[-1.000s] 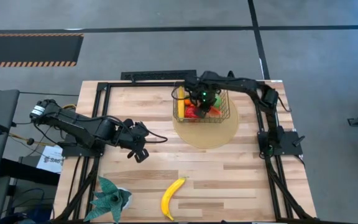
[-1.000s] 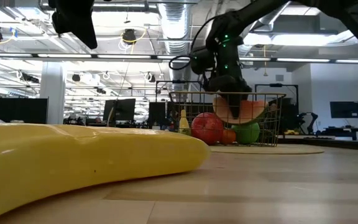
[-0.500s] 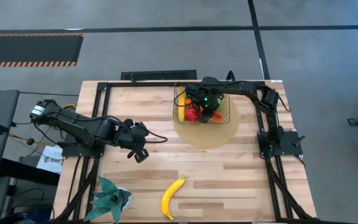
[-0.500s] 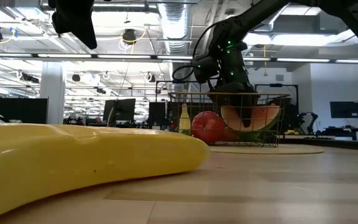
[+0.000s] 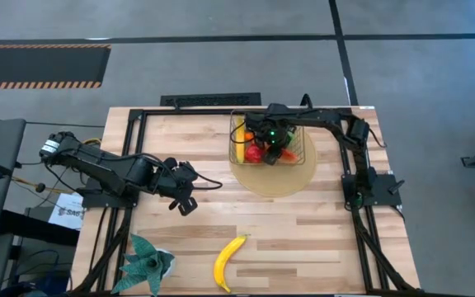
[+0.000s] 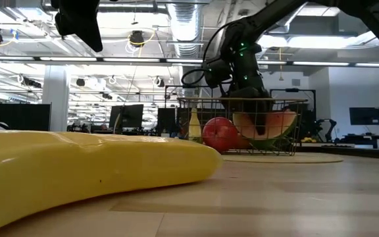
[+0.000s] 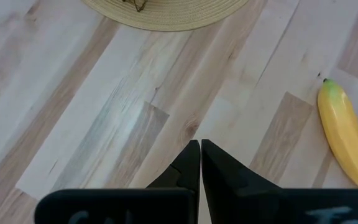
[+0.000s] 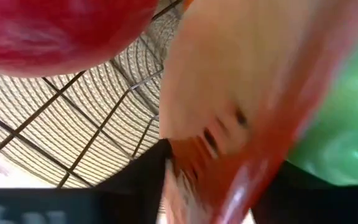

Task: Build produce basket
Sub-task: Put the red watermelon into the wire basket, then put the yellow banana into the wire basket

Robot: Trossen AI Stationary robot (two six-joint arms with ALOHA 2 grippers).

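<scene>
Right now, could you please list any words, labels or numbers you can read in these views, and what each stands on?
None can be read.
Paper beside the table's left edge: dark print, too small to read.
Monitors in the room behind: nothing legible.

Non-task items. Wooden table (image 5: 303, 239): pale plank top inside a black frame. Round tan woven mat (image 5: 272, 182): on the table near the far edge, right of centre; its rim also appears in the left wrist view. Teal spiky-leaved plant (image 5: 145, 262): at the near left corner. Grey floor (image 5: 180, 74) surrounds the table, with a dark hazard-striped strip (image 5: 39, 64) beyond the far left corner.
</scene>
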